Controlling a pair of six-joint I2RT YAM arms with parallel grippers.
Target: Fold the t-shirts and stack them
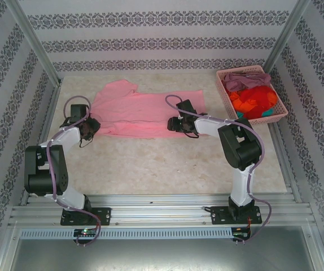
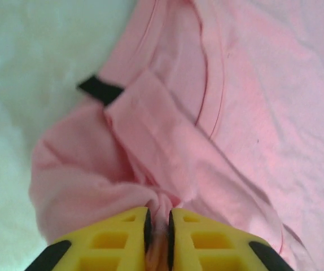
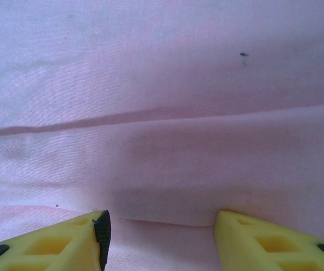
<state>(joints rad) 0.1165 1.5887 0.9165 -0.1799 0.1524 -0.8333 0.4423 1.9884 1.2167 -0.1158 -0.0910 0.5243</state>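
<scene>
1. Noted pink shirt [image 1: 145, 116] lying partly folded on the desk [image 1: 167, 169], upper middle of the top view. Near side already folded in lengthwise, as far as can be seen.
2. Found left jaws at the shirt's left edge, narrowed almost shut on a bunched wad of pink cloth close to the collar (bottom centre of the left wrist view). Also a black tab [image 2: 100, 89] by the collar, possibly a label; cannot confirm.
3. Found right jaws set wide over flat pink cloth toward the shirt's right side, gripping nothing. Cannot tell whether touching the cloth or just above it.
4. Logged more shirts waiting in the basket [image 1: 224, 93], upper right of the top view: mauve shirt [image 1: 246, 78] at the far end, orange-red shirt [image 1: 255, 101] in the middle, teal shirt [image 1: 270, 113] at the near edge. All crumpled, none folded. Cannot tell how many pieces make up the orange-red heap.
5. Judged stacking not begun, with only the one partly folded shirt on the desk.
6. Judged progress early: one shirt out and partly folded, nothing finished. Left to do: smooth and finish folding the pink shirt, then take, fold and stack each shirt from the basket.
</scene>
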